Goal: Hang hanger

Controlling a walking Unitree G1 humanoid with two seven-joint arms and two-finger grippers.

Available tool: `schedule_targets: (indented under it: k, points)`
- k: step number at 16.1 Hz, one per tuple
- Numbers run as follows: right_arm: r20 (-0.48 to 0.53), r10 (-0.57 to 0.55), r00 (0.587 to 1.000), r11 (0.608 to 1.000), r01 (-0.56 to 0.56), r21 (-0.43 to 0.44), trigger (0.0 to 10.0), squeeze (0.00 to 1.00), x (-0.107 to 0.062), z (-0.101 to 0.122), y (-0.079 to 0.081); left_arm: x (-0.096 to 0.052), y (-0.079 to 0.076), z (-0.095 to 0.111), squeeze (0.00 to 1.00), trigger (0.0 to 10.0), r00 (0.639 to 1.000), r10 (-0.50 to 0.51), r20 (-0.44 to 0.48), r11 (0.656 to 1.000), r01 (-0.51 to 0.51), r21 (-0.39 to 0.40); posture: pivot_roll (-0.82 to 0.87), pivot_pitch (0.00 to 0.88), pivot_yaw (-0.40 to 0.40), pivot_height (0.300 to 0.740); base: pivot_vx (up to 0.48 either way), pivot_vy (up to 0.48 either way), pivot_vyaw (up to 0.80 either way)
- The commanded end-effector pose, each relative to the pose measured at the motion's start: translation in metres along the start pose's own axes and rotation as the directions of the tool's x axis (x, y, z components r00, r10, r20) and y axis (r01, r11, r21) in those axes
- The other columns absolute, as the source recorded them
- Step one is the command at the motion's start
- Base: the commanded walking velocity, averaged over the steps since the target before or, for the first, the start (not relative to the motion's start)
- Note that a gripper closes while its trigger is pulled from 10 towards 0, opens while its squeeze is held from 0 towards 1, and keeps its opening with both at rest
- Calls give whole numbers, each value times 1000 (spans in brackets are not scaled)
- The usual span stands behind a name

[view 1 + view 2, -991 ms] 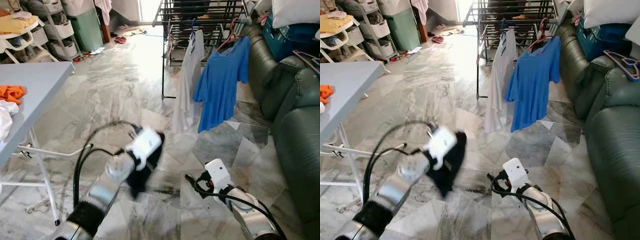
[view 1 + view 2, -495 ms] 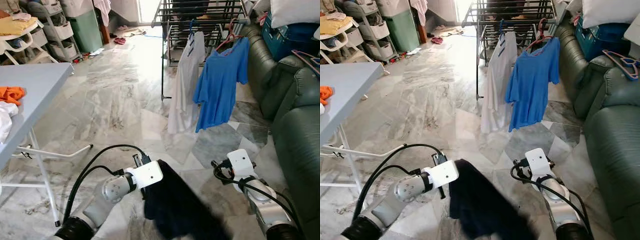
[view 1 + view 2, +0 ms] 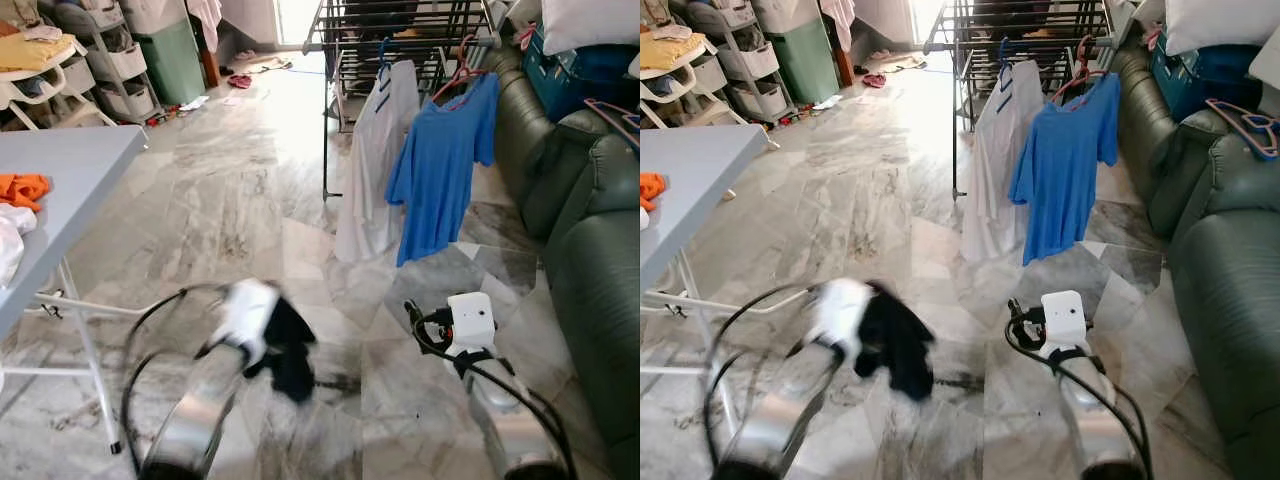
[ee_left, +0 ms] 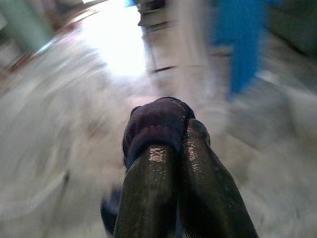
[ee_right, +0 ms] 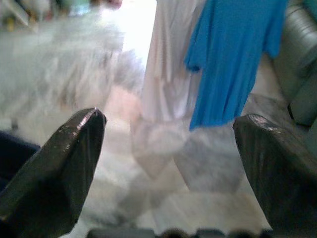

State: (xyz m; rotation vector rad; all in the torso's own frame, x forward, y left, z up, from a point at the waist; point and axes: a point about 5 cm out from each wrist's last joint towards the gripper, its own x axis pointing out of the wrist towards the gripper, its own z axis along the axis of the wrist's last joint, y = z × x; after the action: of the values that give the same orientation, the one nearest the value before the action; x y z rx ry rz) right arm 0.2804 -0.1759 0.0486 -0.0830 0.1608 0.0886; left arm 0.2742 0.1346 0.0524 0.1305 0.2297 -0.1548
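Observation:
My left gripper [image 4: 171, 134] is shut on a dark navy garment [image 3: 290, 350], which hangs bunched from it low over the marble floor; the arm is motion-blurred. The same garment [image 4: 156, 121] wraps over the fingertips in the left wrist view. To its right, my right gripper [image 5: 171, 129] is open and holds nothing, and its white wrist [image 3: 468, 318] is above the floor. Ahead stands a black drying rack [image 3: 400, 40] with a white shirt [image 3: 372, 165] and a blue T-shirt [image 3: 440, 170] on hangers. Loose hangers [image 3: 1245, 115] lie on the sofa.
A dark green sofa [image 3: 590, 220] runs along the right side. On the left, a grey folding table [image 3: 60, 190] holds orange cloth [image 3: 22, 185] and white cloth. Shelving carts and bins [image 3: 120, 55] stand at the back left. Open marble floor lies between me and the rack.
My left arm has swung fast to the left and down, and the dark garment now hangs bunched instead of spread out. The right wrist has moved a little left and higher.

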Motion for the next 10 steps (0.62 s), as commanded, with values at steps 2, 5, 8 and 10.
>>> schedule_targets:
  k: [2, 5, 8, 10]
  points:
    - [28, -25, 999, 999, 24, 42, 10000, 0, 0, 10, 4, -8, 14, 1, 0, 10000, 996, 88, 21, 990, -86, -109, -33, 0, 62, 740, 0, 0, 0]
    - [26, -1, 1000, 998, 0, 70, 10000, 0, 1, 13, 14, -12, 19, 2, 0, 10000, 995, 96, 28, 987, -92, -135, -28, 0, 56, 740, 0, 0, -435]
    - [17, 0, 1000, 998, -1, 60, 10000, 0, 2, 15, 16, -5, 23, 14, 0, 10000, 993, 112, 47, 983, -104, -154, -20, 0, 55, 740, 0, 0, 0]
    - [11, -5, 1000, 998, 4, 60, 10000, 0, 3, 16, 14, -3, 24, 20, 0, 10000, 992, 113, 59, 982, -102, -160, -23, 0, 62, 740, 127, 0, 0]
